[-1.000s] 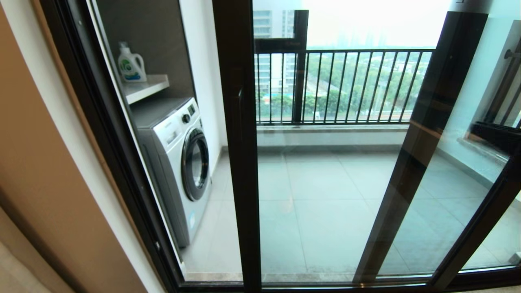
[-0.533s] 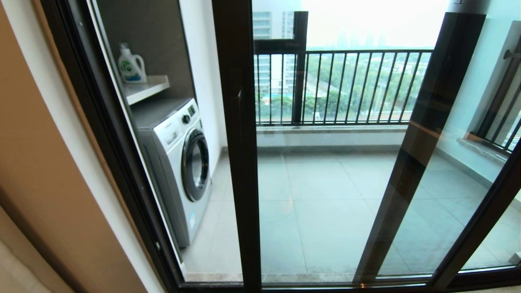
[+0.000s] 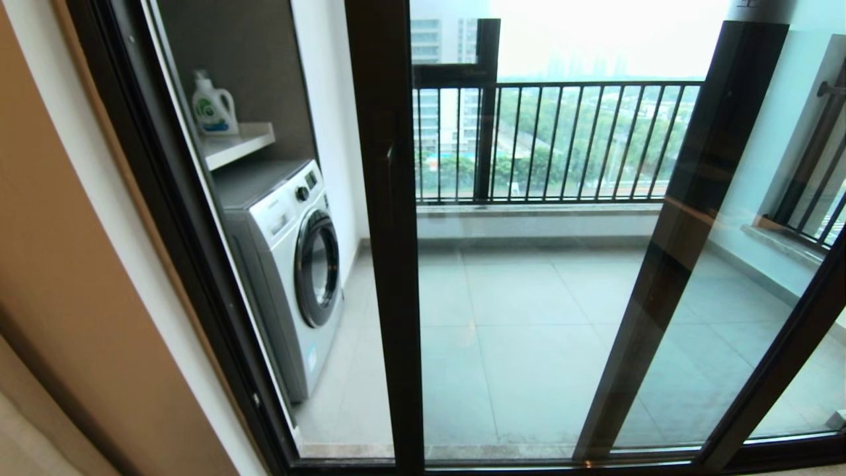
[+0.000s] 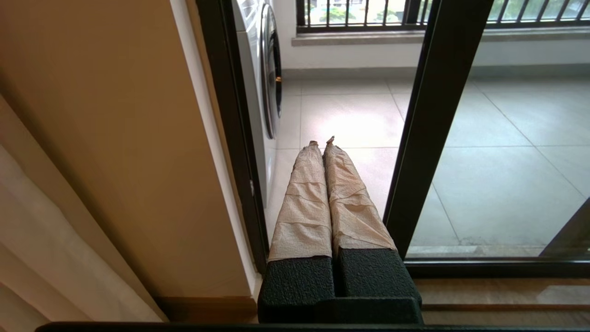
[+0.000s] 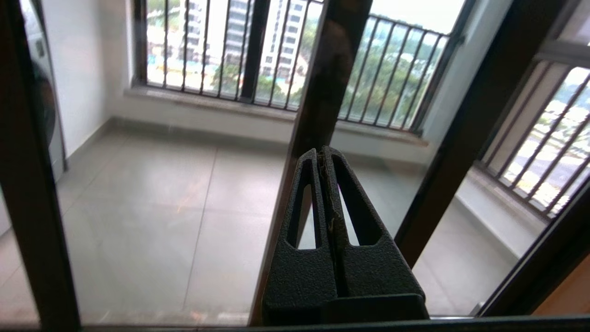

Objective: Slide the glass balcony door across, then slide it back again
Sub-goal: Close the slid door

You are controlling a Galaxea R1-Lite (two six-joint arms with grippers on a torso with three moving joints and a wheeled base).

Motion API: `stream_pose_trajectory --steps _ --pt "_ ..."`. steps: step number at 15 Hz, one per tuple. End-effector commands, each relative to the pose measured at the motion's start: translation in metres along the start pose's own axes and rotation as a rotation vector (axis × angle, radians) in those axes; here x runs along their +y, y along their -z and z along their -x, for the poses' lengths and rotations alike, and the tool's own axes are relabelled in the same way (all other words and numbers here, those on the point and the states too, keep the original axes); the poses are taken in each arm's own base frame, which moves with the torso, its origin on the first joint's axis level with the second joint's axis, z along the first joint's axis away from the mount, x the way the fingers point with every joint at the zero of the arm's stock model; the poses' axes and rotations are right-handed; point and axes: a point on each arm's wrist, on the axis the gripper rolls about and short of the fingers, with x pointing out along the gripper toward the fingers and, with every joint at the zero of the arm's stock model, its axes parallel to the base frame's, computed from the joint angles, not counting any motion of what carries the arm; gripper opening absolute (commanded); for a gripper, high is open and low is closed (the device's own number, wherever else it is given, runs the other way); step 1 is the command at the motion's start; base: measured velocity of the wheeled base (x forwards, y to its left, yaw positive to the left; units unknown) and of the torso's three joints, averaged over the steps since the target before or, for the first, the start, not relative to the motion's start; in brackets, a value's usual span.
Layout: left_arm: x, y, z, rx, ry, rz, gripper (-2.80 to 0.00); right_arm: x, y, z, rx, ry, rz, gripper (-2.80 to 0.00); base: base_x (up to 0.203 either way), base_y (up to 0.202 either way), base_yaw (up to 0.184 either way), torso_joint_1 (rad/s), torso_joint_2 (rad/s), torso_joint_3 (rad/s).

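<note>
The glass balcony door (image 3: pixel 529 317) is a green-tinted pane in a dark frame. Its leading stile (image 3: pixel 386 264) stands apart from the left jamb (image 3: pixel 198 264), leaving an untinted gap in front of the washing machine. Neither gripper shows in the head view. In the left wrist view, my left gripper (image 4: pixel 321 142), its fingers wrapped in tan paper tape, is shut on nothing and points low into that gap, between the jamb (image 4: pixel 230 115) and the stile (image 4: pixel 424 115). My right gripper (image 5: pixel 320 150) is shut and empty, facing the glass in front of a farther dark stile (image 5: pixel 322 92).
A white washing machine (image 3: pixel 291 264) stands on the balcony at the left, under a shelf holding a detergent bottle (image 3: pixel 213 106). A black railing (image 3: pixel 562 139) closes the far side, and a barred window (image 3: pixel 813 192) is at the right. A beige wall (image 3: pixel 73 264) flanks the jamb.
A dark shape at the right edge of the head view one second ago has left the view. The door stile has not visibly moved.
</note>
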Motion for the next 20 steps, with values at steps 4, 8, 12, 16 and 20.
stream_pose_trajectory --steps 4,8,12,16,20 --pt "0.0 0.0 0.0 0.002 0.0 -0.001 -2.8 0.03 0.097 -0.022 0.154 -0.125 -0.108 -2.8 0.0 0.0 0.0 0.0 0.0 0.0" --pt "0.0 0.0 0.0 0.001 0.0 0.001 -2.8 0.03 0.095 -0.022 0.151 -0.126 -0.176 -2.8 0.0 0.0 0.0 0.0 0.0 0.0" --pt "0.0 0.0 0.0 0.002 -0.017 -0.003 -2.8 0.03 0.095 -0.022 0.151 -0.125 -0.178 -2.8 0.0 0.0 0.0 0.0 0.0 0.0" --pt "0.0 -0.025 0.007 -0.101 0.013 -0.063 -2.8 0.03 0.095 -0.022 0.151 -0.125 -0.178 -2.8 0.0 0.0 0.0 0.0 0.0 0.0" --pt "-0.004 -0.078 0.001 -0.104 0.283 -0.064 -2.8 0.03 0.095 -0.022 0.151 -0.125 -0.178 -2.8 0.0 0.0 0.0 0.0 0.0 0.0"
